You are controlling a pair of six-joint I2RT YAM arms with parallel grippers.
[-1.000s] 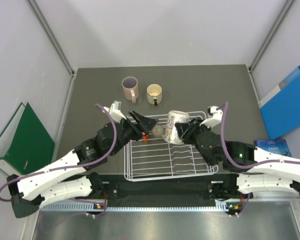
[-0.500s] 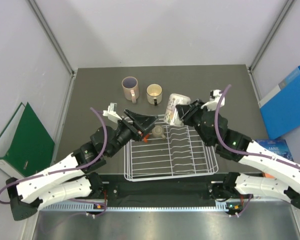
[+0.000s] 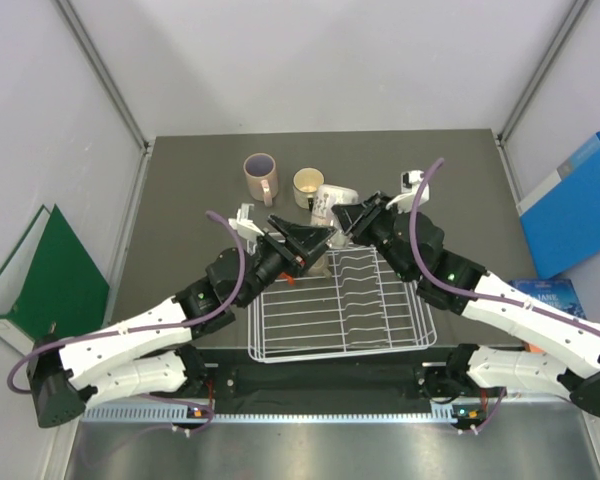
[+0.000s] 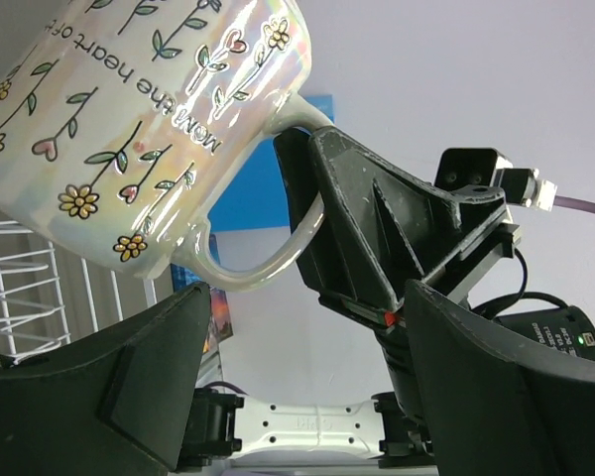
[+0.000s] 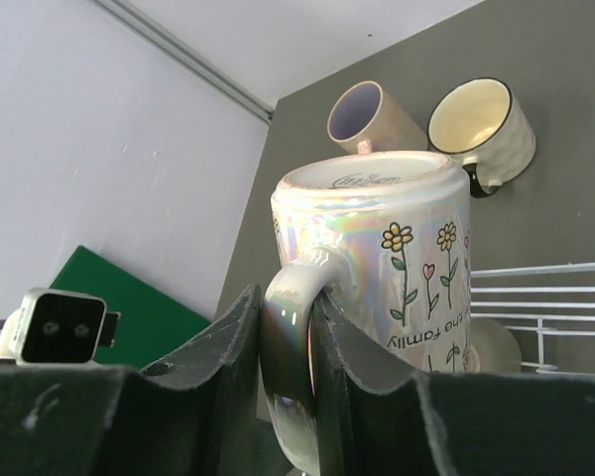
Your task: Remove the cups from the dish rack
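Since half a second ago: flowered mug (image 3: 329,203) has gone from over the dish rack's far edge to just past it, off the far left corner and closer to the cream mug (image 3: 308,185). Left pincer (image 3: 311,240) has also shifted farther along the rack's far edge.

Right pincer (image 5: 287,332): both fingers closed tight on the mug's handle, one on each side of the loop. Mug is held off the tabletop (image 3: 450,180), tilted. In the right wrist view its foot ring is uppermost in the frame.

Left pincer: fingers spread wide, nothing between them. It sits over the rack's far left corner, with the flowered mug just beyond it. The left wrist view looks up at that mug through the gap.

Dish rack (image 3: 340,320): white wire, at the near middle of the tabletop.

Beyond the rack's far left corner: pinkish mug (image 3: 260,175) with purple inside and cream mug side by side, upright, mouths up, apart from the rack.

Well left of the rack: green folder (image 3: 50,275). Well right of it: blue folder (image 3: 570,205).
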